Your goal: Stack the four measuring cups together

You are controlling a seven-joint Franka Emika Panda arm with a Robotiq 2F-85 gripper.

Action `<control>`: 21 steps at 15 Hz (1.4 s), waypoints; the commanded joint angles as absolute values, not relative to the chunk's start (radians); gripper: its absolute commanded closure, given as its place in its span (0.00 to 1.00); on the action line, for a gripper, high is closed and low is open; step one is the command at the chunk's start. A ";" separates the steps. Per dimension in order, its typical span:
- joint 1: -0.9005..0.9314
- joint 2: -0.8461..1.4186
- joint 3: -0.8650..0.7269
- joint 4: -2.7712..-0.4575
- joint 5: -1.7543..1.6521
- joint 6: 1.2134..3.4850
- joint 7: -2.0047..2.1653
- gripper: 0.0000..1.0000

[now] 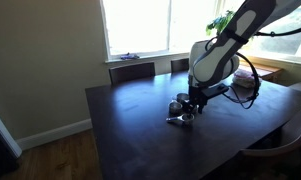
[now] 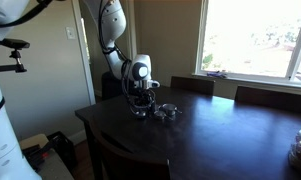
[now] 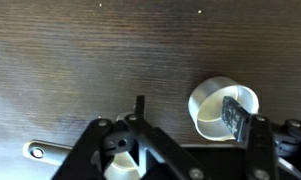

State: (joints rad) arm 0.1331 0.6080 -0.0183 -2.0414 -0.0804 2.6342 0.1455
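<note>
one table [image 1: 130,130], two measuring cups [image 3: 205,110] (wrist view only)

A dark wooden desk [image 1: 125,125] has a chair [image 1: 132,70] at its far edge, under a bright window [image 1: 140,25]. A leafy plant [image 1: 222,22] stands beyond the far corner.

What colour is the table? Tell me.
Dark brown, with a visible wood grain. The table shows best in the wrist view.

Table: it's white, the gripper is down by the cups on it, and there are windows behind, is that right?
Not quite: the table is dark wood, not white, as both exterior views and the wrist view show. The rest holds: the gripper is down by the cups on it, and there are windows behind.
</note>
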 commanded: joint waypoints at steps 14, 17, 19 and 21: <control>0.186 0.680 -0.076 -1.966 -0.097 2.617 0.215 0.95; 0.186 0.669 -0.074 -1.969 -0.102 2.604 0.205 0.91; 0.176 0.656 -0.061 -1.979 -0.098 2.585 0.185 0.90; 0.161 0.632 -0.041 -1.999 -0.090 2.580 0.154 0.92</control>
